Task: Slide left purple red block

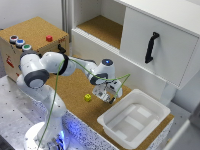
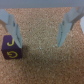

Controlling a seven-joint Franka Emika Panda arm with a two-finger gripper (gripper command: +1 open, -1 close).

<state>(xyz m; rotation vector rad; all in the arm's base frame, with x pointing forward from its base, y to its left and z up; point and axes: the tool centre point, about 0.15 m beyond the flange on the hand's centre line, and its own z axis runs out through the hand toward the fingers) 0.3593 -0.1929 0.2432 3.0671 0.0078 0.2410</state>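
While the gripper (image 2: 39, 30) hangs over the cork board (image 2: 42, 62), its two fingers (image 2: 65, 27) stand well apart with nothing between them. One finger hangs above, not touching, the purple block (image 2: 11, 49), which sits outside the open jaws and not in the gap; a yellow mark shows on its front face. In the exterior view the gripper (image 1: 106, 93) is low at centre frame, with a small yellow cube (image 1: 88, 97) near it and a white bin (image 1: 134, 118) toward the lower right (the purple block itself I cannot pick out there). My guess is that the block is light, rigid and smooth-sided, so it should glide over cork but might twist if pushed off-centre. A flat finger pressed low on a side face seems the safest contact for sliding.
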